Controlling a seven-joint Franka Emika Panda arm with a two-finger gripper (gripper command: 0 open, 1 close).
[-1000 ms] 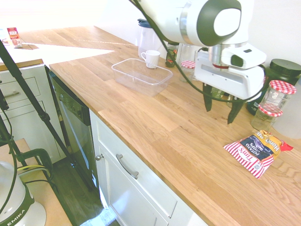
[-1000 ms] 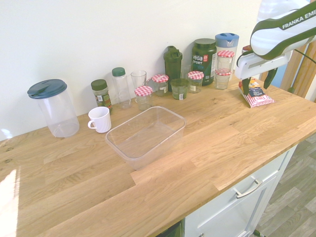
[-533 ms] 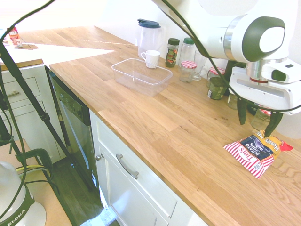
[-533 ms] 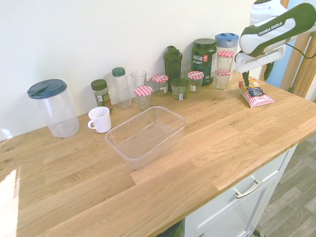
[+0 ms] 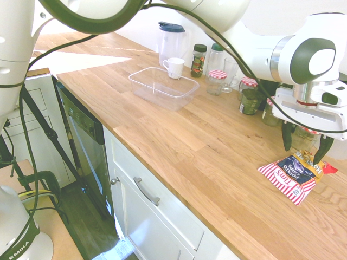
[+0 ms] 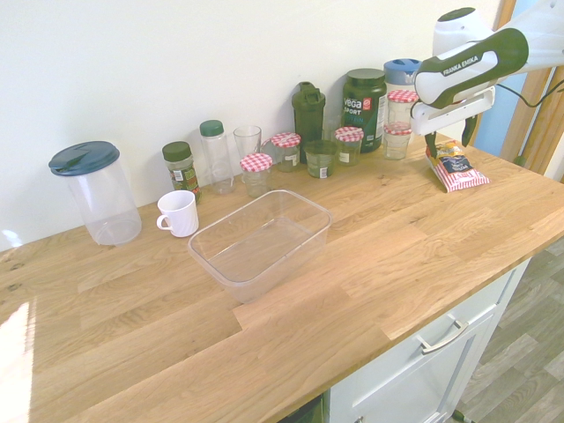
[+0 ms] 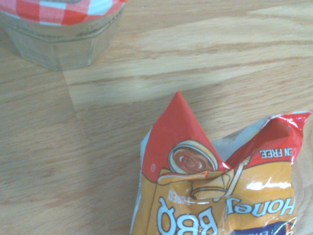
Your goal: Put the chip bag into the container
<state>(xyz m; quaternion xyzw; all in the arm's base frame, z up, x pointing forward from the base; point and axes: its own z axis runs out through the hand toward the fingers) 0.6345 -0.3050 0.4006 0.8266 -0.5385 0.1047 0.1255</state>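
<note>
Currently, chip bag (image 5: 295, 174) lies beneath the open claw (image 5: 305, 150).

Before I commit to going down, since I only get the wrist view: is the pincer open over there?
Observer: Yes, the pincer is open, its two fingers well apart.
Operator: My picture cuts off the lower part of the chip bag. Does it overhang the edge?
Observer: No, the chip bag lies wholly on the counter.
Operator: And the container?
Observer: The container stands beside the white mug.
</note>
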